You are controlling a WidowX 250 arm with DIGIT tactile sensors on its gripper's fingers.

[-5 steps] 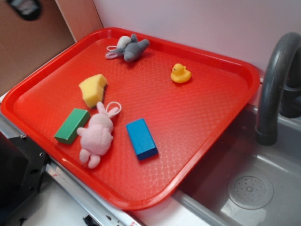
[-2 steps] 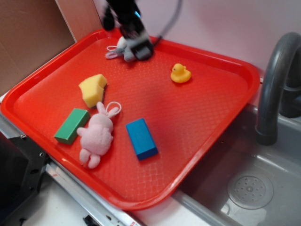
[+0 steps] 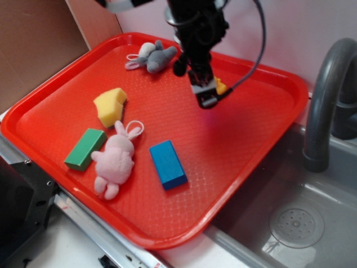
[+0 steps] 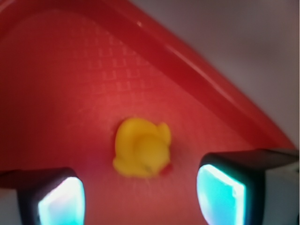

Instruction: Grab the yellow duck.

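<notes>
The yellow duck (image 4: 141, 148) is small and glossy and sits on the red tray (image 4: 70, 70) near its far rim. In the exterior view only a sliver of the yellow duck (image 3: 221, 87) shows behind the arm. My gripper (image 3: 205, 96) hangs over the tray right in front of the duck. In the wrist view my gripper (image 4: 140, 199) is open, its two fingers spread wide on either side, and the duck lies just ahead of the gap, touching neither finger.
On the red tray (image 3: 268, 151) lie a grey plush mouse (image 3: 152, 57), a pale-yellow foam wedge (image 3: 110, 106), a green block (image 3: 85, 149), a pink plush bunny (image 3: 116, 162) and a blue block (image 3: 168, 164). A grey sink (image 3: 301, 218) with a faucet (image 3: 323, 100) lies to the right.
The arm came into view at the back by the grey mouse, then swung right and down to the duck, now covering most of it. The toys have not moved.
</notes>
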